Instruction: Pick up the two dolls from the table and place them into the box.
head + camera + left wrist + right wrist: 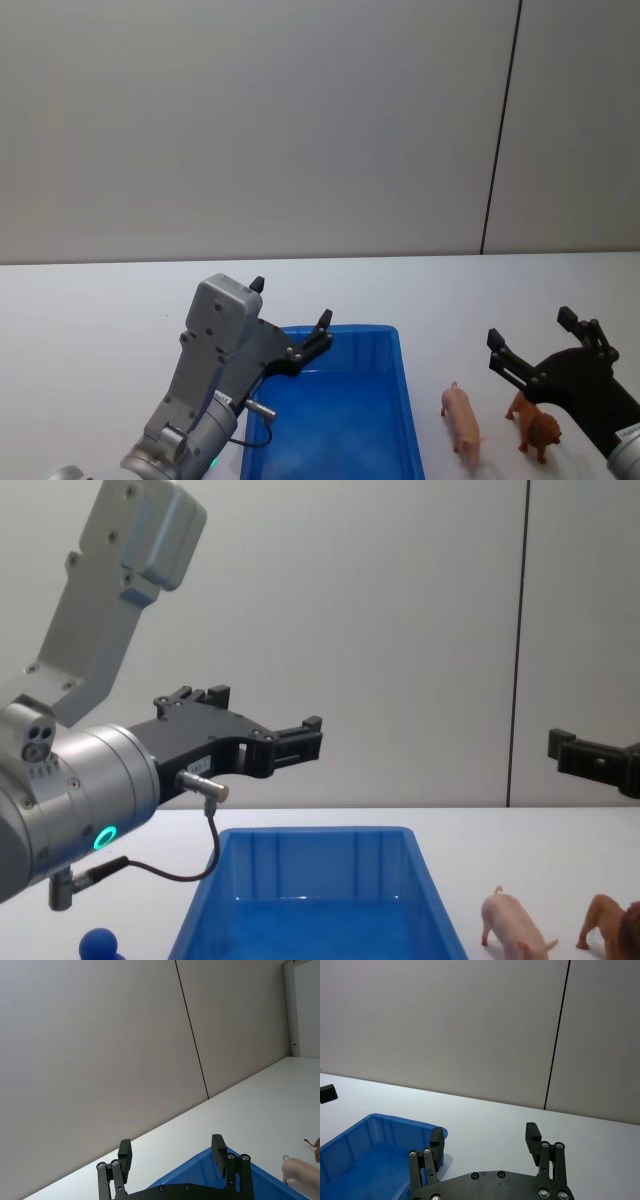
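The blue box (400, 390) sits on the white table (90, 310) in front of me, and nothing shows inside it. To its right stand the two dolls: the pale pink pig (462, 418) and, beyond it, the brown lion (536, 427). My left gripper (290, 302) hovers open and empty over the box's far left corner. My right gripper (530, 327) hangs open and empty above the lion. From the chest, the pig (515, 926) and lion (607, 921) stand upright beside the box (310, 862). The left wrist view catches the pig (302, 1170) past the box wall (202, 1167).
A plain grey wall with a dark vertical seam (500, 130) backs the table. A small blue knob (99, 943) shows at the chest view's lower left. Bare tabletop stretches behind the box and to the far left.
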`<act>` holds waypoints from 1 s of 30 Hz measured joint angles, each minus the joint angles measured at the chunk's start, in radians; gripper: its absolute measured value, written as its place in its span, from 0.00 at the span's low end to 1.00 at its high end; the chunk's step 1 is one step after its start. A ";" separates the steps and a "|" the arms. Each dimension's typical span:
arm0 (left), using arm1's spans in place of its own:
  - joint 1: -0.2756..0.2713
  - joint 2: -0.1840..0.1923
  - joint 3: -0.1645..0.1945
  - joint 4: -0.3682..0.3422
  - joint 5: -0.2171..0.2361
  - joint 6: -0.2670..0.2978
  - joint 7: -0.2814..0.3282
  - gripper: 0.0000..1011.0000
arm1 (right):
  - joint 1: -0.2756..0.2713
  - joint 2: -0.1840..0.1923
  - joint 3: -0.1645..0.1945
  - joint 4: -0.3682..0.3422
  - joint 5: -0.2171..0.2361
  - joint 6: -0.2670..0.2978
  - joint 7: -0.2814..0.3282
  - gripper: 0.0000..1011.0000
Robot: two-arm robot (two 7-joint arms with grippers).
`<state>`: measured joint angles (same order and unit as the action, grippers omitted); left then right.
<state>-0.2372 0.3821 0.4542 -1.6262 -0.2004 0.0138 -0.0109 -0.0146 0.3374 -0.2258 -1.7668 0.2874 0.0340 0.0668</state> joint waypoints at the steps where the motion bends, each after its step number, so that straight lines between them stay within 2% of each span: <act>1: 0.000 0.000 0.000 0.000 0.000 0.000 0.000 0.99 | 0.000 0.000 0.000 0.000 0.000 0.000 0.000 0.99; 30: 0.000 0.000 0.000 0.000 0.000 0.000 0.000 0.99 | 0.000 0.007 0.006 0.003 0.004 0.001 0.006 0.99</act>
<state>-0.2371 0.3821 0.4542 -1.6262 -0.2004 0.0138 -0.0109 -0.0145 0.3440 -0.2200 -1.7638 0.2917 0.0349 0.0732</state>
